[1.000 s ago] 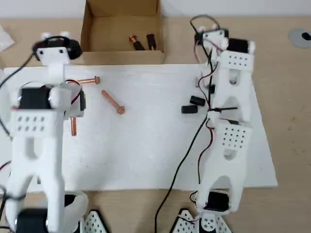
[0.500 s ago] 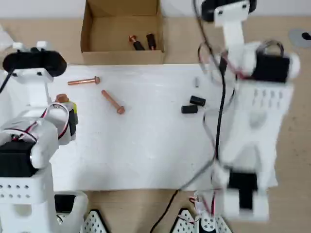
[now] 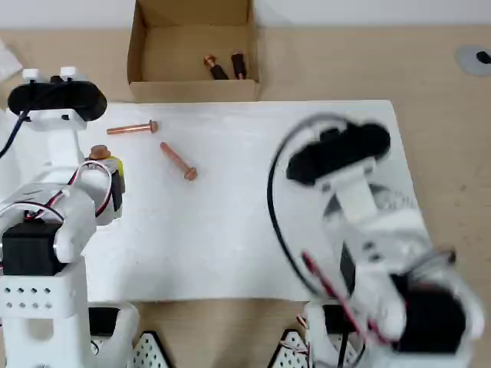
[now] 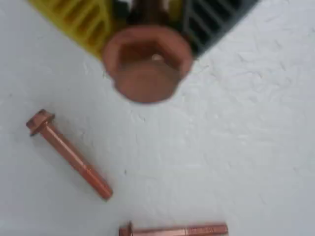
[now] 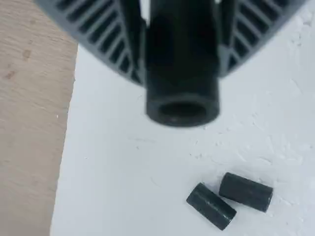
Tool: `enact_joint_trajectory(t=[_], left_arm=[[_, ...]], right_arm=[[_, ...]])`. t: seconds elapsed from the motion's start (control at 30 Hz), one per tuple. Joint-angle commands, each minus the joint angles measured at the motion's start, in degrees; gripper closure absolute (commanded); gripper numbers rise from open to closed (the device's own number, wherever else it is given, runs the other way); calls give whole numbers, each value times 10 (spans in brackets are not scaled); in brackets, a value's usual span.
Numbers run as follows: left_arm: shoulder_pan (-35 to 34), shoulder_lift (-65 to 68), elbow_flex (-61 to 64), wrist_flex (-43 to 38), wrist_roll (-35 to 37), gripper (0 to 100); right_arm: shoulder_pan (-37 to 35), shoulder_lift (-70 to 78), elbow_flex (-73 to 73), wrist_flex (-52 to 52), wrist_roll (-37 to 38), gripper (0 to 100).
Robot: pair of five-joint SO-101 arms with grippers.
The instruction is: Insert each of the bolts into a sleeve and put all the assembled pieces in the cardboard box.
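My left end effector [image 4: 147, 12] clamps a copper bolt [image 4: 146, 64], my right end effector [image 5: 182, 29] a black sleeve [image 5: 182, 93]. Both just lifted above the white mat [image 3: 230, 230], the right swinging inward, so joining likely comes next.

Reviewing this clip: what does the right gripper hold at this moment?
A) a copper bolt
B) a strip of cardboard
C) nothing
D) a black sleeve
D: the right wrist view shows the right gripper shut on a black sleeve, with the sleeve's hollow end towards the camera.

Two bolts [image 3: 179, 161] before cardboard box [image 3: 193, 92]
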Motion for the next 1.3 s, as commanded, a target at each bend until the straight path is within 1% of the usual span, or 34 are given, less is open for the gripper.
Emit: enact_joint_trajectory(t=[0.0, 0.13, 0.23, 0.27, 0.37, 0.43, 0.53, 0.63, 0.7, 0.77, 0.83, 0.9, 1.0, 1.07, 1.2, 1.27], left_arm=[[-7, -12, -4, 8, 1, 994], [-11, -12, -8, 13, 1, 994], [-10, -12, -7, 13, 12, 994], [-7, -12, -9, 12, 25, 994], [-6, -12, -9, 10, 67, 994], [-6, -12, -10, 9, 83, 994], [-6, -12, -9, -5, 90, 994], [-6, -12, -10, -45, 91, 994], [-5, -12, -10, -83, 98, 995], [4, -10, -10, -127, 124, 995], [41, -9, -7, -165, 136, 995], [96, -7, -4, -196, 135, 995], [173, -6, -4, -236, 135, 995], [200, -6, -4, -266, 135, 995], [203, -6, -8, -298, 133, 995], [204, -6, -9, -302, 113, 995]], right_arm=[[-6, -79, 73, -43, -33, 988], [-8, -166, 203, -111, -40, 988], [-8, -249, 327, -219, -50, 988], [-8, -283, 369, -255, -69, 988], [-8, -396, 493, -360, -157, 988], [-21, -466, 575, -427, -194, 988], [-50, -451, 640, -502, -230, 988], [-109, -439, 673, -563, -272, 988], [-157, -439, 686, -616, -275, 988], [-193, -439, 703, -674, -274, 988], [-217, -439, 720, -724, -271, 988], [-240, -439, 735, -756, -244, 988], [-276, -439, 742, -767, -217, 988], [-298, -439, 743, -767, -214, 988], [-327, -439, 741, -767, -214, 988], [-335, -439, 740, -767, -214, 988]])
